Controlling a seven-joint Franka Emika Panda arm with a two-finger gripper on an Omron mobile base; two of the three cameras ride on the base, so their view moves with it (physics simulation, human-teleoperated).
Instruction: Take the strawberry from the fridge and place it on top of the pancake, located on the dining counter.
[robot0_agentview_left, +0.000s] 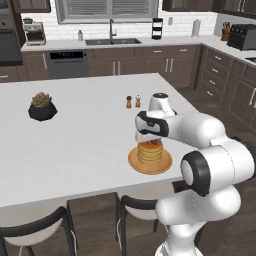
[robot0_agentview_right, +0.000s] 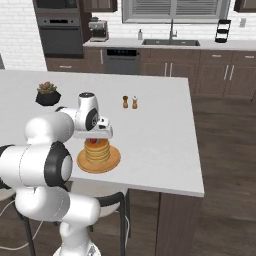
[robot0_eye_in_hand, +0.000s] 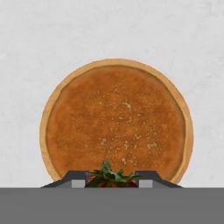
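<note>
The pincer (robot0_eye_in_hand: 112, 178) hangs straight above the pancake (robot0_eye_in_hand: 116, 124), its two dark fingertips (robot0_eye_in_hand: 75, 178) closed narrowly on the strawberry (robot0_eye_in_hand: 109, 178), whose green leafy cap shows between them in the hand view with a little red beneath. Directly under the pincer lies the round golden-brown top of the stack, speckled with pale crumbs, and around that runs the lighter orange rim of the plate (robot0_eye_in_hand: 43, 131); past the plate on every side is the plain white top of the counter (robot0_eye_in_hand: 35, 43). From the left base view the pincer (robot0_agentview_left: 154, 142) sits just over the pancake (robot0_agentview_left: 149, 153), the berry (robot0_agentview_left: 154, 142) a small red spot at the top of the stack (whether it already touches the top pancake cannot be told), and the plate (robot0_agentview_left: 136, 162) spreads out below it on the counter (robot0_agentview_left: 75, 145). From the right base view the pincer (robot0_agentview_right: 95, 141) again hovers over the pancake (robot0_agentview_right: 97, 151) with the strawberry (robot0_agentview_right: 95, 141) red at its tip. Beyond the pincer, farther along the counter, stand two small brown shakers (robot0_agentview_left: 133, 102), and well off to its left a succulent in a dark pot (robot0_agentview_left: 42, 106)
</note>
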